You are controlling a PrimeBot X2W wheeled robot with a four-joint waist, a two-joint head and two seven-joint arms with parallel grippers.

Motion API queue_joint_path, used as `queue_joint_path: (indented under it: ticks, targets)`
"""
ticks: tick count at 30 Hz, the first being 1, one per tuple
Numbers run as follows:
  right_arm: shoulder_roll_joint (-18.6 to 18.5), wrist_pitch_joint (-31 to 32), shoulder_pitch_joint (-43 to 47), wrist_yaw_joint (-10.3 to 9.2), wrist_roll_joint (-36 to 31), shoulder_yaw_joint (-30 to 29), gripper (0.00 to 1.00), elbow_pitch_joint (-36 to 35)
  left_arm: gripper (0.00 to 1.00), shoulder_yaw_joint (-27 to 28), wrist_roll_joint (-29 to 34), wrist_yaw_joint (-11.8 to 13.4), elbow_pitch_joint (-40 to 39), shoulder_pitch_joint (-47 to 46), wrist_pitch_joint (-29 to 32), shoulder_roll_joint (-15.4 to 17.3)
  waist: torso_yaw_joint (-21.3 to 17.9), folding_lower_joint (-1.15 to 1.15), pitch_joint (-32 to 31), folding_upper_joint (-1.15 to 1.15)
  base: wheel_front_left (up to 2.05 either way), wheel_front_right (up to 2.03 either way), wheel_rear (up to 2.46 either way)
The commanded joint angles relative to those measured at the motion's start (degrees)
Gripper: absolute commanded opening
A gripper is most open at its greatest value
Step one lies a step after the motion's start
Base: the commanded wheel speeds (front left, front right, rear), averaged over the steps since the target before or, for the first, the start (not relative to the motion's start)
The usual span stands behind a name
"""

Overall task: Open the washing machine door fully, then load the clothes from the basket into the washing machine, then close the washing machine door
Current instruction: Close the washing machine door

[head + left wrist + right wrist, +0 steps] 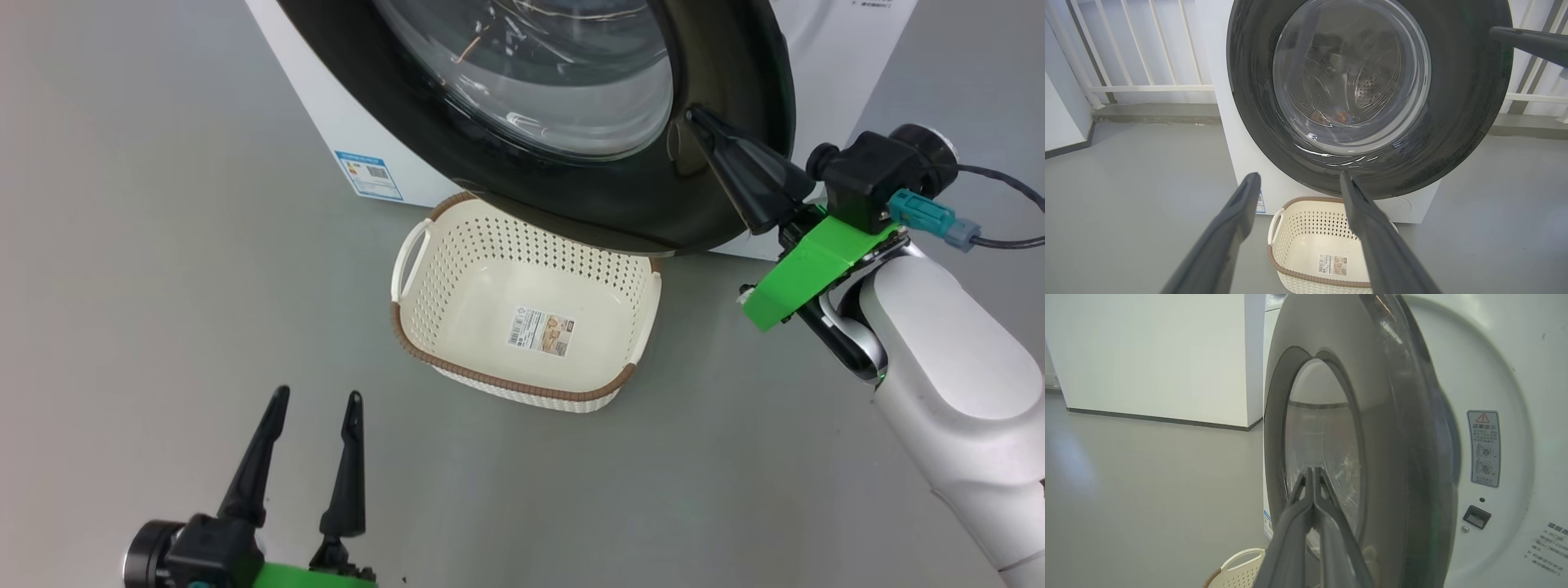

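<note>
Basket (457,269) edge lies under door (620,208) rim, closed right pincer (693,113) against it.

Floor (147,269): grey and smooth.
Basket (522,245): set upright on it.
Washing machine (841,57): stood on it, just behind the basket.

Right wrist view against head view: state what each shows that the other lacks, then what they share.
Right wrist view adds the big white front-loading washing machine's recessed front, with a grey warning sticker and a dark latch slot. Head view adds the open left gripper and the paper label on the bottom of the empty cream perforated plastic basket. Both show the round glossy black-rimmed glass door, the basket, and the shut right gripper at the door's rim.
</note>
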Motion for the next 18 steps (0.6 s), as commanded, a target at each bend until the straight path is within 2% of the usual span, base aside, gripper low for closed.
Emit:
queue_joint_path:
  ticks: [1,10,18]
  targets:
    - [0.3,-0.1,0.3,0.09,1.2,0.7,0.0,-0.5,1.0,1.6,-0.5,0.2,-1.9,-2.2,-0.5,0.3,0.1,0.0,0.2,0.0,0.0,0.0,0.0]
    - [-0.6,-0.2,-2.8,0.09,3.0,0.6,0.0,4.7,1.0,0.9,-0.8,0.8,-1.9,-2.9,-0.5,0.3,0.3,0.0,0.9,0.0,0.0,0.0,0.0]
    - [-1.6,-0.3,-3.9,0.09,3.4,-0.5,0.0,5.6,1.0,0.7,-1.2,1.2,-2.3,-2.8,-0.5,0.3,0.5,0.0,1.2,0.0,0.0,0.0,0.0]
